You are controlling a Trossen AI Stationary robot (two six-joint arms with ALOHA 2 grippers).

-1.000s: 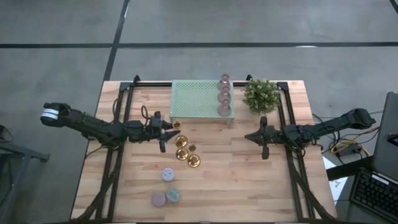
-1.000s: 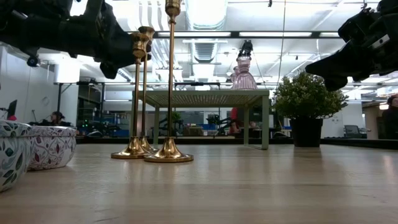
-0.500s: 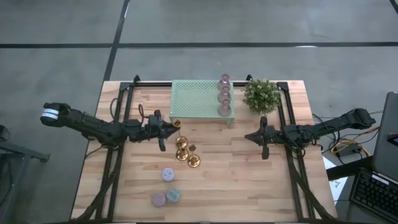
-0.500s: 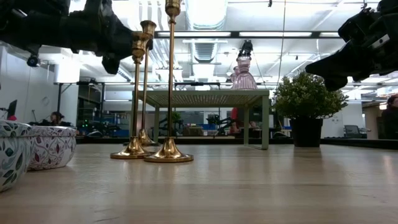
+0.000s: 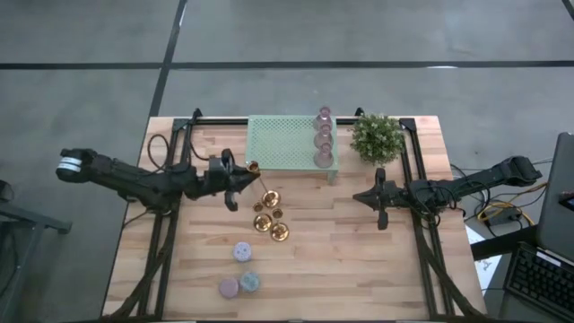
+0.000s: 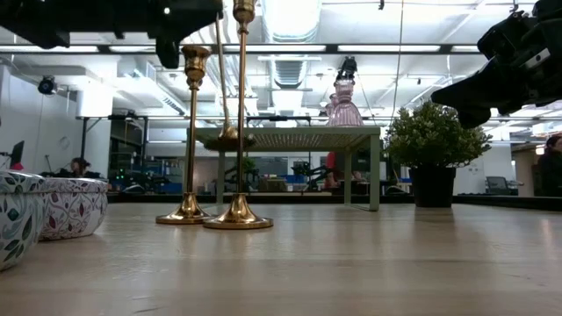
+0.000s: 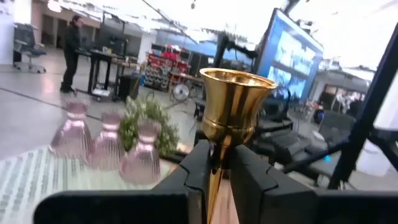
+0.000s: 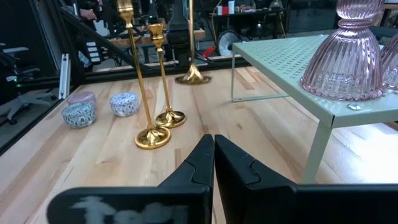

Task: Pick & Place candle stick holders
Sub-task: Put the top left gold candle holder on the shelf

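Observation:
My left gripper [image 5: 242, 178] is shut on a tall thin-stemmed gold candlestick [image 5: 260, 182] held above the table just in front of the mint-green stand's left end. Its cup [image 7: 236, 93] shows in the left wrist view. Two more tall gold candlesticks [image 6: 187, 211] [image 6: 238, 216] stand on their round bases. Several pink glass holders [image 5: 323, 136] stand in a row on the stand's right end. Three squat pastel holders [image 5: 240, 269] sit near the front. My right gripper [image 5: 380, 205] is shut and empty, in the air right of the stand. My left gripper pinches the candlestick's thin stem just below its cup [image 7: 214, 163] between its two fingers. The fingers come level from the table's left side and lie across the stem. The candlestick hangs below them, lifted clear and slightly tilted, its base [image 6: 230, 137] about level with the stand's top.
A small bushy green plant [image 5: 377, 136] stands at the far right, beside the stand. Bare wooden tabletop [image 5: 341, 260] lies at the front right. Black rails [image 5: 170, 224] run along both sides of the table.
My left gripper has risen and drawn a little toward the far edge, still shut on the gold candlestick's stem. The candlestick's base has left the table and hangs clear, about level with the stand's top, the stem slightly tipped. The other two candlesticks have stayed standing.

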